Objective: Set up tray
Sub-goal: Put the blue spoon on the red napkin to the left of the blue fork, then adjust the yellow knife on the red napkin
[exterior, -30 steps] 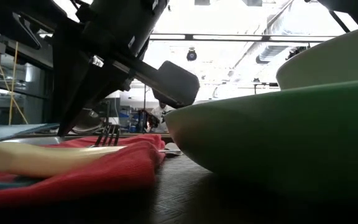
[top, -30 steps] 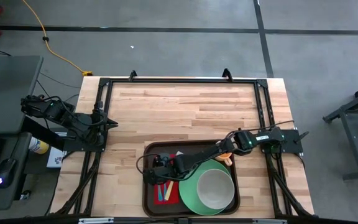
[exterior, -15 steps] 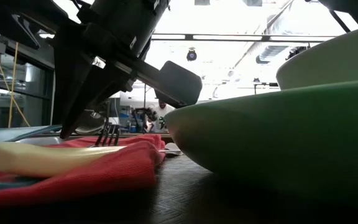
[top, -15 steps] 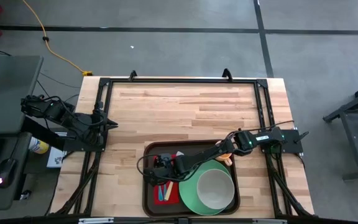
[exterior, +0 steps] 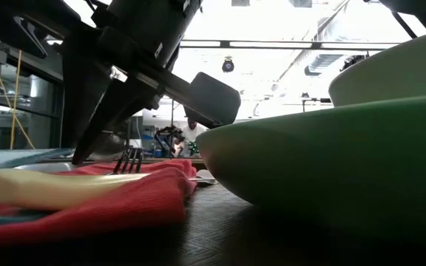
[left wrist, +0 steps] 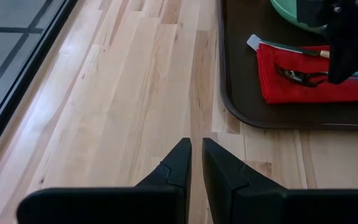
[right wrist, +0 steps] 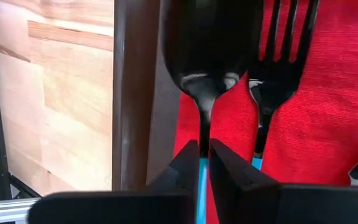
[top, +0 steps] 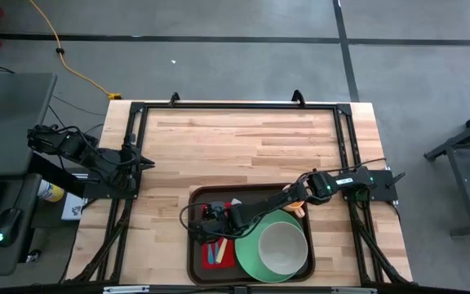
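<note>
The tray (top: 251, 194) sat on the wooden table (top: 243, 147) at the lower centre of the high view, close to the table's near edge. Inside it, the green plate (top: 249, 260) filled the lower right part, with a pale bowl (top: 281, 247) resting on it, and a red napkin (top: 215, 253) lay in the lower left part, just beside the plate. The right gripper (top: 209, 222) reached in from the right of the frame, its arm stretched across the tray's upper half, and it hovered over the napkin's upper end. In the right wrist view its fingers (right wrist: 185, 163) were pinched on the slim handle of a dark spoon (right wrist: 205, 46), whose bowl lay partly over the napkin's edge and the tray floor; a dark fork (right wrist: 283, 56) lay on the red cloth just beside the spoon. In the low view the fork's tines (exterior: 130, 157) showed over the napkin, with a cream-coloured handle (exterior: 50, 186) lying across the cloth in the lower left. The left gripper (top: 139, 162) rested at the left edge of the table, well apart from the tray; in the left wrist view its jaws were drawn together with only a thin slit between them, holding nothing.
</note>
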{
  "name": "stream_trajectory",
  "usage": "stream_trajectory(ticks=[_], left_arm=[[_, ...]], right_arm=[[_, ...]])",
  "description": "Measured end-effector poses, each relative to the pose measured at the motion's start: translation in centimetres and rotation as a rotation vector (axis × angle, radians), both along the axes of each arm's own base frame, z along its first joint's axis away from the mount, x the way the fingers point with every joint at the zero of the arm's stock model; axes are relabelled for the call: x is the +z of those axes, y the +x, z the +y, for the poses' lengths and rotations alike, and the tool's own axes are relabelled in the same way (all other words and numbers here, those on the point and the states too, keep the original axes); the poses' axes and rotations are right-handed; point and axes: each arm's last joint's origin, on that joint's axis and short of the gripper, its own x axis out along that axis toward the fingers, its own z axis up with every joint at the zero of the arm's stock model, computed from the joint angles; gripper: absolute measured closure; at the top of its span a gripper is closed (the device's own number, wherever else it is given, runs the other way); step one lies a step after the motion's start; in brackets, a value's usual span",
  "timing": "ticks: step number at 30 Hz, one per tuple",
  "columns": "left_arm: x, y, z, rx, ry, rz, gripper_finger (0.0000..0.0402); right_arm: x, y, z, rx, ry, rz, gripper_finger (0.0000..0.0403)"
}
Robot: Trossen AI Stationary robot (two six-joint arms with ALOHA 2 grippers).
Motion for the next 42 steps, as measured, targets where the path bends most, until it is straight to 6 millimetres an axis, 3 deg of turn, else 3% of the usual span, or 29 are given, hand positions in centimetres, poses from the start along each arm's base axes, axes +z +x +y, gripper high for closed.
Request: stream_trajectory(ticks=[11,17,25,32,42], left_arm=[[0.0,0.0,0.0,-0.002,0.003,0.004,0.0334],[-0.1,0.0,0.0,-0.003,0.004,0.009,0.0334],[-0.2,-0.1,0.0,-0.017,-0.004,0.027,0.0334],[-0.2,-0.1,0.0,-0.020,-0.011,0.028,0.0334],[-0.2,-0.1,0.0,-0.019,-0.011,0.027,0.0334]], right_arm=[[0.0,0.0,0.0,-0.002,0.002,0.000,0.0332],[0.1,0.0,0.0,0.015,-0.009,-0.003,0.0335],[1.9,-0.4,-0.5,0.028,-0.006,0.000,0.0341],[1.4,-1.6,-0.4,0.076,0.079,0.157,0.0351],[1.3,-2.1,-0.4,0.102,0.123,0.226,0.0343]])
